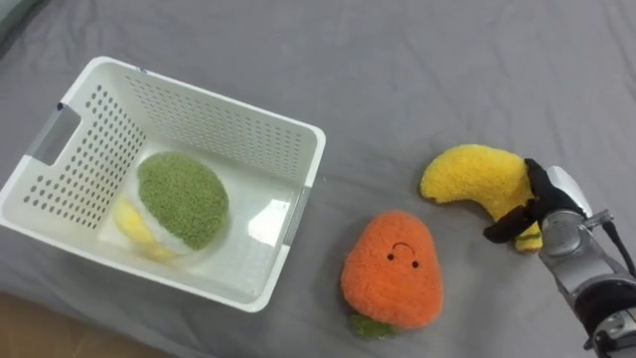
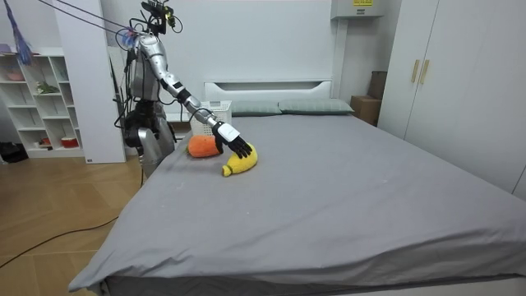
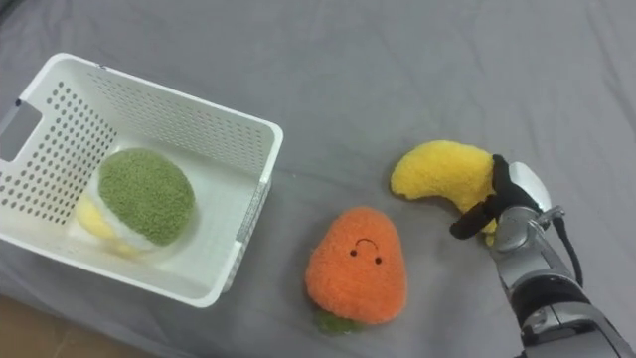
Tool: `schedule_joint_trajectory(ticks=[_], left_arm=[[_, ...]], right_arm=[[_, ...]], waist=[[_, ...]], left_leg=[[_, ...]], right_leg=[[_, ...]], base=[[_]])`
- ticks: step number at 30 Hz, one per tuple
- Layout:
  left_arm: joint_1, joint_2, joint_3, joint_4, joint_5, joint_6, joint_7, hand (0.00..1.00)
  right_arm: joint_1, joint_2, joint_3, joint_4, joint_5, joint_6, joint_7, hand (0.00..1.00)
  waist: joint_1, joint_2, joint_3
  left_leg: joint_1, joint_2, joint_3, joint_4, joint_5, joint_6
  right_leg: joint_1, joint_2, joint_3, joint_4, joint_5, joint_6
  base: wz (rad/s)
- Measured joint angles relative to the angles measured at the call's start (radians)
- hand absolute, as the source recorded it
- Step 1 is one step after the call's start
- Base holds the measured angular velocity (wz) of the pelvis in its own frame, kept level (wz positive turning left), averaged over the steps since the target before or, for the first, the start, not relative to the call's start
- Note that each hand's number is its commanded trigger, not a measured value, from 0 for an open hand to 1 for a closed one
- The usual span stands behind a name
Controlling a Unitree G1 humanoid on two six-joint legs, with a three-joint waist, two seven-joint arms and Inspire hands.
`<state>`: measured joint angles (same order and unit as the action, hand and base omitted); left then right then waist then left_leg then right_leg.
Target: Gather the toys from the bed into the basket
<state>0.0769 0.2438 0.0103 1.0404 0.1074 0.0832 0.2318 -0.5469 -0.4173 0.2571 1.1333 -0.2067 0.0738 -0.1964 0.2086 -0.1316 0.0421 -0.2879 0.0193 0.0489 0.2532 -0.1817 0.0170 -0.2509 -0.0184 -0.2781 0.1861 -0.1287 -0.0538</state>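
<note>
Right hand apparently is open over banana toy, free end pointing left.

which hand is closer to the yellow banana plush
Right. The right hand is on the banana plush, fingers spread open over its end; the left hand is nowhere around the toy.

I stand on the wooden floor at the side of the bed, on the room view's left, toward its head end. My right arm reaches out low over the grey cover. My right hand lies on top of the banana, dark fingers down over it. The orange toy sits just beside the banana, nearer my body. 2 pillows lie by the white headboard. A shelf stands behind me, a wardrobe at the room view's right.
</note>
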Motion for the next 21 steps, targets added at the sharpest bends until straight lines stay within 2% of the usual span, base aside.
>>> schedule_joint_trajectory(ticks=[5, 8, 13, 16, 17, 18, 19, 21], left_arm=[[0.000, 0.000, -0.025, -0.001, -0.009, -0.001, 0.007, 0.00], [0.000, 0.002, -0.034, -0.001, -0.020, 0.000, 0.030, 0.00], [-0.001, 0.007, -0.093, -0.002, -0.037, 0.003, 0.041, 0.00], [-0.001, 0.007, -0.094, -0.001, -0.034, 0.002, 0.041, 0.00], [-0.001, 0.007, -0.094, -0.002, -0.033, 0.004, 0.041, 0.00], [-0.001, 0.007, -0.094, -0.002, -0.033, 0.004, 0.041, 0.00], [-0.001, 0.007, -0.094, -0.002, -0.033, 0.007, 0.042, 0.00], [0.000, 0.007, -0.095, -0.002, -0.033, 0.012, 0.042, 0.00]], right_arm=[[0.000, 0.000, 0.000, 0.019, -0.002, 0.000, -0.013, 0.00], [-0.003, 0.000, 0.005, 0.040, 0.002, 0.000, -0.031, 0.00], [-0.012, 0.000, 0.017, 0.073, 0.022, 0.000, -0.063, 0.00], [-0.012, 0.000, 0.035, 0.079, 0.007, 0.001, -0.078, 0.00], [-0.012, 0.000, 0.035, 0.082, 0.004, 0.002, -0.085, 0.06], [-0.012, 0.000, 0.035, 0.084, 0.004, 0.003, -0.087, 0.22], [-0.012, 0.000, 0.035, 0.086, 0.004, 0.005, -0.091, 1.00], [-0.012, -0.001, 0.036, 0.092, 0.005, 0.007, -0.099, 1.00]], waist=[[0.017, 0.005, 0.0008], [0.021, 0.007, 0.0006], [0.029, 0.018, -0.0014], [0.034, 0.020, -0.0009], [0.037, 0.020, -0.0009], [0.039, 0.020, -0.0009], [0.041, 0.020, -0.0009], [0.045, 0.021, -0.0010]], left_leg=[[0.000, 0.000, -0.006, 0.001, 0.000, 0.000], [-0.004, -0.001, -0.020, 0.002, 0.001, -0.002], [-0.005, -0.003, -0.029, 0.006, 0.004, -0.002], [-0.007, -0.004, -0.029, 0.006, 0.006, -0.002], [-0.007, -0.004, -0.029, 0.006, 0.007, -0.002], [-0.008, -0.004, -0.029, 0.006, 0.008, -0.002], [-0.009, -0.005, -0.030, 0.006, 0.009, -0.002], [-0.015, -0.005, -0.030, 0.010, 0.010, -0.002]], right_leg=[[0.001, 0.000, -0.002, 0.000, 0.000, 0.000], [0.002, -0.001, -0.025, 0.000, 0.000, -0.001], [0.007, -0.003, -0.035, 0.000, 0.001, -0.001], [0.006, -0.004, -0.038, 0.000, 0.002, -0.003], [0.005, -0.005, -0.039, 0.000, 0.002, -0.003], [0.005, -0.005, -0.040, 0.000, 0.002, -0.003], [0.005, -0.006, -0.043, 0.001, 0.002, -0.004], [0.002, -0.006, -0.048, 0.001, 0.003, -0.004]], base=[[0.01], [0.13], [0.04], [0.00], [0.00], [0.04], [0.05], [0.06]])
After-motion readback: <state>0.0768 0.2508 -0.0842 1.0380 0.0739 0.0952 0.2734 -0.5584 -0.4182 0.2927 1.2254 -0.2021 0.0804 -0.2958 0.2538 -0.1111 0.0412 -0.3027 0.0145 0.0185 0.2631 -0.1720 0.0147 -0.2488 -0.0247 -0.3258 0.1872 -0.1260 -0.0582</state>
